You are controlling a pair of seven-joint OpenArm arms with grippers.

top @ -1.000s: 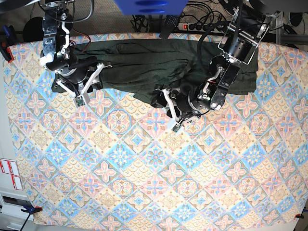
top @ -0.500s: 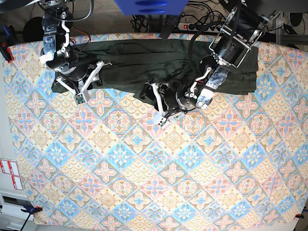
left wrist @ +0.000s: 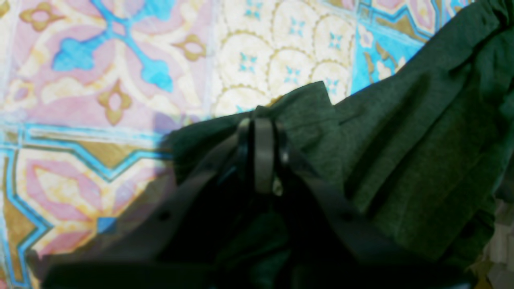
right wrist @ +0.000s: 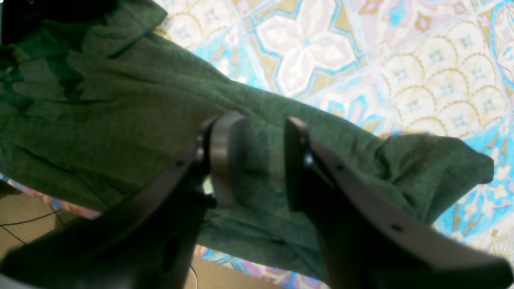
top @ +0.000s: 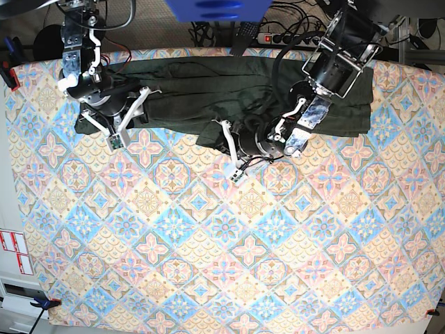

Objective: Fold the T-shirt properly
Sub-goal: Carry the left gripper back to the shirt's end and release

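Note:
The dark olive-green T-shirt [top: 208,90] lies bunched in a long band across the far side of the patterned tablecloth [top: 222,243]. My left gripper [top: 224,145] is at the shirt's near edge. In the left wrist view the gripper [left wrist: 257,124] is shut on a raised fold of the shirt [left wrist: 421,160]. My right gripper [top: 128,115] is over the shirt's left end. In the right wrist view the gripper [right wrist: 257,160] is open, with its fingers [right wrist: 225,156] well above the shirt [right wrist: 120,112].
A power strip [top: 278,38] and cables lie beyond the table's far edge. A blue object [top: 215,8] hangs at the top centre. A clamp [top: 8,73] holds the cloth at the far left corner. The far table edge shows in the right wrist view [right wrist: 32,233].
My left gripper has moved left and slightly towards the far side, and has closed on the shirt's near edge. The right arm has barely moved.

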